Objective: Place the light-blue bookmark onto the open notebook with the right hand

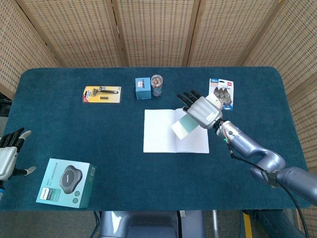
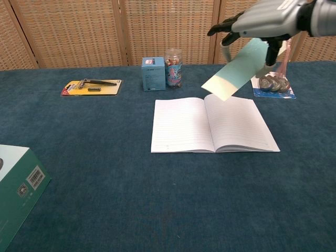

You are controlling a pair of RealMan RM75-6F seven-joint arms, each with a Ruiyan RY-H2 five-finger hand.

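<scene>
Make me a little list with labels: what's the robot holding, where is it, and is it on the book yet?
holding: right hand holds the light-blue bookmark
where: in the air, tilted, above the open notebook
on the book: not yet
other hand: left hand at the table edge, holding nothing
behind the book: blue box beside a jar

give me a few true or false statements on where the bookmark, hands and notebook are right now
1. The right hand holds the light-blue bookmark in the air above the open notebook. True.
2. The bookmark already lies flat on the page. False: in the chest view it hangs tilted, clear of the paper.
3. The left hand rests on the green box. False: it sits apart from the box, near the table's left edge, holding nothing.
4. A small blue box and a jar stand side by side beyond the notebook. True.
5. The notebook is closed. False: it lies open, both pages showing.
</scene>
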